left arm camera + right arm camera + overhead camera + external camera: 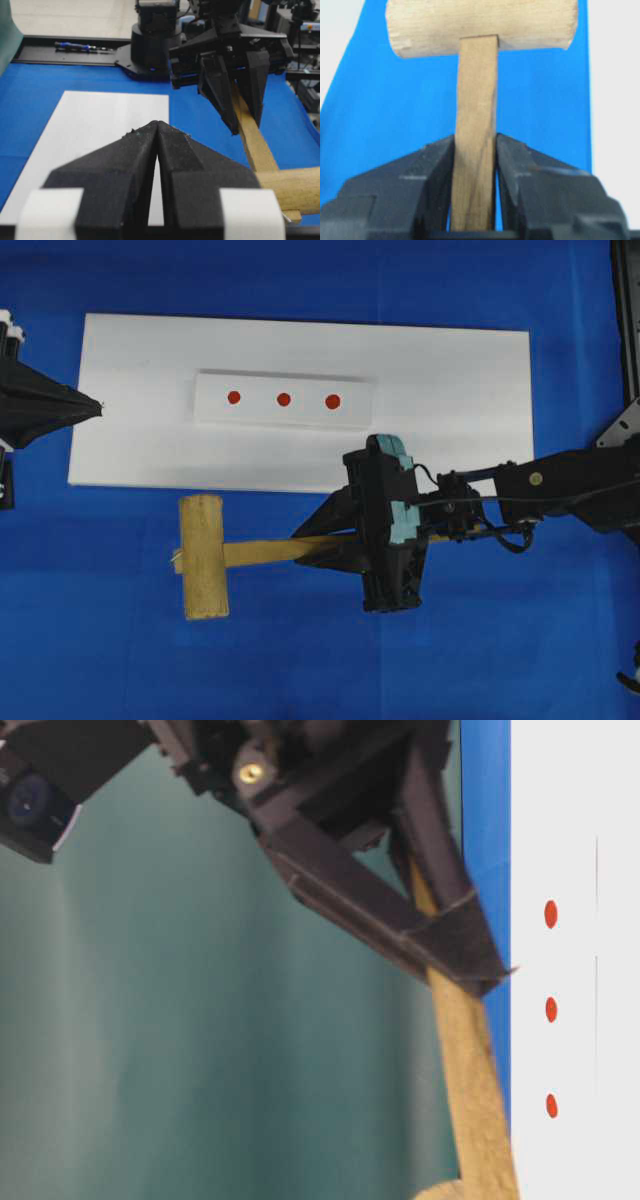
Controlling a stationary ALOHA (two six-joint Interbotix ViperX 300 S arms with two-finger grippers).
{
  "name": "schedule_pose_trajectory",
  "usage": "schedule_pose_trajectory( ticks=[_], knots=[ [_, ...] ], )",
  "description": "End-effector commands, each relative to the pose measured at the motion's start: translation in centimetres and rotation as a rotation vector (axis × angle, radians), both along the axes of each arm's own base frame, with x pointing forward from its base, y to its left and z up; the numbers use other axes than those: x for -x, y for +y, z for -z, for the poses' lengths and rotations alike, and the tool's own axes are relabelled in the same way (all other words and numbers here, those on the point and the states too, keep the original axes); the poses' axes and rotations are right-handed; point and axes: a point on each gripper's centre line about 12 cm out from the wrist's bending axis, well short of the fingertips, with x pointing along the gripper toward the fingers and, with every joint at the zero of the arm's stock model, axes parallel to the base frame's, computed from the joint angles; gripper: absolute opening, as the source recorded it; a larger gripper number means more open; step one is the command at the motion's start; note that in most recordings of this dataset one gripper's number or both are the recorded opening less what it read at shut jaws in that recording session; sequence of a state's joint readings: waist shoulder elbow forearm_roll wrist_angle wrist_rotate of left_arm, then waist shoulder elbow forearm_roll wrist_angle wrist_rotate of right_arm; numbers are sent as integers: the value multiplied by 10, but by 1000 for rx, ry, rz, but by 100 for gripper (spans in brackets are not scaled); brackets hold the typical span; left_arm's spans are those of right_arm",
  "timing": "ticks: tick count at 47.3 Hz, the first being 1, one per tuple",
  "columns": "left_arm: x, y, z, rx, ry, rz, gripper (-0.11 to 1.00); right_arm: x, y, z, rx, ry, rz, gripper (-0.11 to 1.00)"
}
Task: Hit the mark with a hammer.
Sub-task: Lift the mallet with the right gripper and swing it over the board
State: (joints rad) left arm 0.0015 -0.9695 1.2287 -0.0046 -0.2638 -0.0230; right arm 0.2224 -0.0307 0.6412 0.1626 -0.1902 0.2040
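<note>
Wood is pinched between the two black fingers of the right gripper (475, 165): its jaws are nearly closed on the slim squared handle of the hammer (215, 555), holding it partway along the shaft. In the right wrist view the handle runs straight up out of the grip to the thick cylindrical head, which sits crosswise at the top. From overhead, the head lies over the blue cloth (100, 640) just below the near edge of the white board (450, 440), left of the gripper. On that board rests a smaller white strip (355, 405) carrying three red marks (283, 399) in a row, none of them under the head yet. The left gripper (158, 130) is fully closed on nothing and sits at the board's left edge, well apart from the hammer.

The main risk looks to be the long lever: a grip this far from the heavy head may let the handle twist or slide between the pads during a swing, so the head would land off the mark. A glancing blow could also shift the loose-looking strip.
</note>
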Motion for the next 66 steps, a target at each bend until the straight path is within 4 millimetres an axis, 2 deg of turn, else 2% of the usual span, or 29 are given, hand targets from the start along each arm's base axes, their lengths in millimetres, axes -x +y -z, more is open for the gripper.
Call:
schedule_pose_trajectory(
  ticks=[1,8,26,31,42,51,66],
  knots=[
    [-1,0,-3,4,-9,-1,0,-3,-2,-21,-8,-59,5,11],
    [-1,0,-3,4,-6,-1,0,-6,-17,-21,0,-62,39,11],
    [-1,0,-3,4,-3,-1,0,-10,-106,-22,146,-56,194,11],
    [-1,0,-3,4,-3,-1,0,-9,-119,-23,172,-56,216,11],
    [-1,0,-3,6,-3,-1,0,-8,-123,-24,199,-56,213,11],
    [-1,0,-3,9,-5,-1,0,-10,-124,-37,297,-126,182,11],
    [-1,0,-3,58,-5,0,0,-14,-124,-60,730,-281,60,11]
  ],
)
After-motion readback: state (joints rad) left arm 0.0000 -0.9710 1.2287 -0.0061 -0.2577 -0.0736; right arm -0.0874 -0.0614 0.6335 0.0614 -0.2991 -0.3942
